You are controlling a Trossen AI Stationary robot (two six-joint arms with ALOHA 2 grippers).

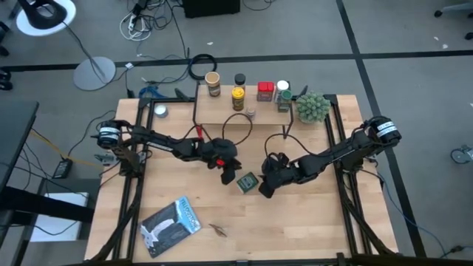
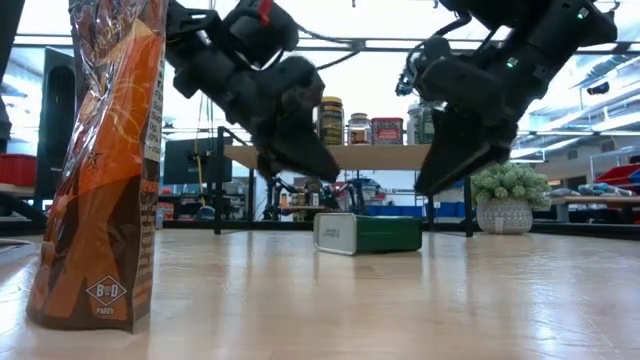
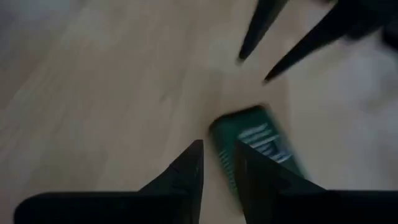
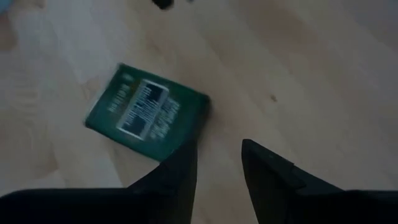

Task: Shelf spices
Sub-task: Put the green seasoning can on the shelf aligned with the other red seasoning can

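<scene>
In front of the shelf (image 1: 247,111), on the bare wood of the table (image 1: 310,222), the green tin (image 1: 247,182) lies flat on its broad face, label up. It sits between the two grippers and touches neither.

The left gripper (image 1: 230,176) hangs just beside the tin on the side away from the potted plant (image 1: 312,107); its fingers stand narrowly parted and hold nothing. The right gripper (image 1: 266,188) hangs just beside the tin on the plant side, fingers a little apart, also empty.

Expect the tin to be light, rigid and smooth-walled. Judged from its sheen, the painted metal will slip under a glancing contact and may skate across the table. It should not dent under moderate closing force.

Take hold across the two narrow long edges, near the middle of its length. You must open the fingers wider than the tin's width first. Do not attempt the flat faces while it lies down.

The other spices (image 1: 238,94) already stand on the shelf.
</scene>
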